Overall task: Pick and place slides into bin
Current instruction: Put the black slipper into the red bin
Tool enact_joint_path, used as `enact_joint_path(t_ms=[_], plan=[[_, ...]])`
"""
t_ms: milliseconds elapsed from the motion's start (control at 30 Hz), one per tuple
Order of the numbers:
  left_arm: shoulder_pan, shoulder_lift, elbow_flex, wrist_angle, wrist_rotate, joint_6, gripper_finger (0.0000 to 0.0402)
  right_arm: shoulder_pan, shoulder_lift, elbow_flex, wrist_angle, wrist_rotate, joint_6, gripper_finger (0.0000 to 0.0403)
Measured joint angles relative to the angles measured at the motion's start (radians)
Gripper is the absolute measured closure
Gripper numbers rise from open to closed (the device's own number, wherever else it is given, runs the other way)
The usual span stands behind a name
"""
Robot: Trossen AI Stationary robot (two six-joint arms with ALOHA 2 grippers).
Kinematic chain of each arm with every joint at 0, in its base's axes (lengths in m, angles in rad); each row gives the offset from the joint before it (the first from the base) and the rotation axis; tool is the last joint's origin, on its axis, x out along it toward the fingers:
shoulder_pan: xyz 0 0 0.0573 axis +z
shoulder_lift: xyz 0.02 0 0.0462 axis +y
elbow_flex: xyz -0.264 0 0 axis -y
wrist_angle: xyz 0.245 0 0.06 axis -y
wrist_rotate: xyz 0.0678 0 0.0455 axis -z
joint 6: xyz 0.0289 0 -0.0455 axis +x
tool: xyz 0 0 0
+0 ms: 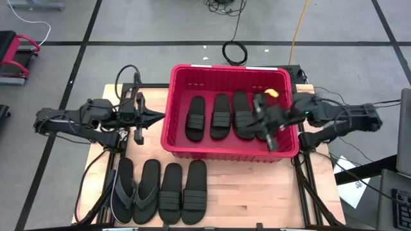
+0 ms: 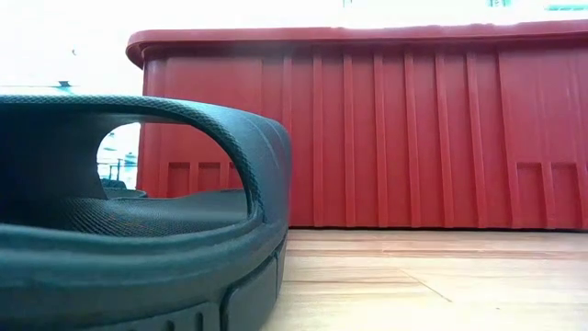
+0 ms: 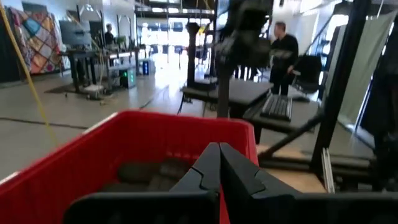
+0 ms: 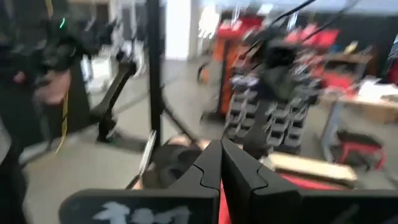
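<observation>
- The red bin [image 1: 228, 77] sits at the far middle of the table [image 1: 257, 192], holding at least three slides [image 1: 219, 115]; a fourth may lie hidden under the right arm.
- Four more slides [image 1: 160, 192] lie abreast along the table's near edge, left of centre: two flip-flops, two banded.
- Left gripper [image 1: 157, 116] hovers just outside the bin's left wall, fingers pressed together, empty.
- Right gripper [image 1: 260, 106] hangs over the bin's right end, fingers pressed together, holding nothing.
- Roughly half done, by my judgement; the near row remains.

matt rubber slides [image 1: 196, 192]; ribbed plastic bin [image 1: 228, 74]
</observation>
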Motion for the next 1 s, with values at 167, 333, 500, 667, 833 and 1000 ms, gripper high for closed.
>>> enact_joint_path(t_ms=[167,333,500,667,833,1000], plan=[[0.002,-0.079,0.000,-0.120,0.000,0.000,0.0400,0.148,0.238,0.249,-0.248,0.088,-0.014,0.0403],[0.002,-0.137,0.000,-0.196,0.025,0.021,0.0393,0.249,0.434,0.393,-0.252,0.096,0.083,0.0403],[0.002,-0.160,0.000,-0.240,0.024,0.044,0.0377,0.269,0.558,0.431,-0.252,0.028,0.273,0.0397],[0.002,-0.156,0.000,-0.245,0.024,0.045,0.0375,0.269,0.650,0.432,-0.278,-0.114,0.372,0.0363],[0.002,-0.156,0.000,-0.271,0.025,0.029,0.0385,0.269,0.740,0.432,-0.325,-0.245,0.366,0.0311],[0.002,-0.156,0.000,-0.326,0.024,0.034,0.0398,0.268,0.817,0.432,-0.350,-0.262,0.294,0.0260]])
